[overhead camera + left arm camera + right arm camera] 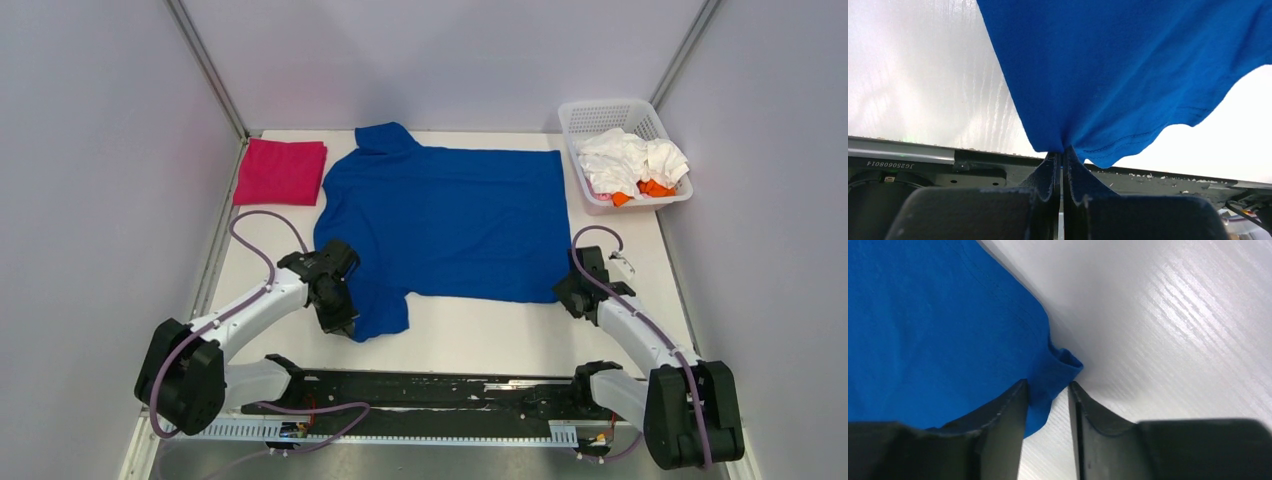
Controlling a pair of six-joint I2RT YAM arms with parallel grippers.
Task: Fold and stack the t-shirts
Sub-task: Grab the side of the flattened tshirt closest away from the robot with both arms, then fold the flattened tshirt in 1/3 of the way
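Since a fold starts best with the near edge lifted at both ends, each arm is stationed at one near end of the blue t-shirt (450, 220). The shirt lies spread flat on the surface (480, 335), its hem just beside the basket (600, 112) and its collar pointing away from the basket.

The left gripper (1063, 150) is clamped tight on the near sleeve, at the end of the shirt farthest from the basket, with the stitched edge bunched into its closed jaws. That arm reaches forward and inward from its base, wrist bent steeply down over the sleeve.

The right gripper (1048, 390) sits on the near side of the basket, at the shirt's near hem corner. Its jaws stand narrow but apart, with the curled corner between them and not visibly pinched yet. This arm runs low and nearly straight ahead, gripper tipped down close to the surface.

A folded pink t-shirt (280, 172) rests beside the blue one, well apart from the basket. White and orange shirts (630, 160) are heaped inside the basket, waiting their turn.
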